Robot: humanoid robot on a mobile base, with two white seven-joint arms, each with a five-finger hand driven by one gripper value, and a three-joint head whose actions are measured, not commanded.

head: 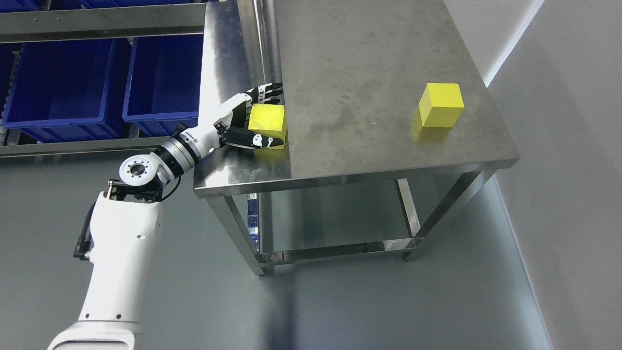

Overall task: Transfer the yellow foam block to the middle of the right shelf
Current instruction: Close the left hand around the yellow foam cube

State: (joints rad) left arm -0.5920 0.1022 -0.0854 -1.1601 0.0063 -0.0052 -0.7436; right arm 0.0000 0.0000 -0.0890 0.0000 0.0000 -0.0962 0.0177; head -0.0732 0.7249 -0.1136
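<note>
Two yellow foam blocks on the steel table (369,58): one yellow foam block (267,121) clasped between thumb and fingers of the left hand (250,119) near the table's left seam, a second block (441,104) well apart toward the right edge

No text, label, brand or number can be read anywhere (the steel table (369,73) bears only smudges, no markings).

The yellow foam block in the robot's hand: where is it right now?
In the head view, that yellow foam block sits at the steel table's left edge, enclosed by the left hand; a second yellow block lies near the right edge.
</note>
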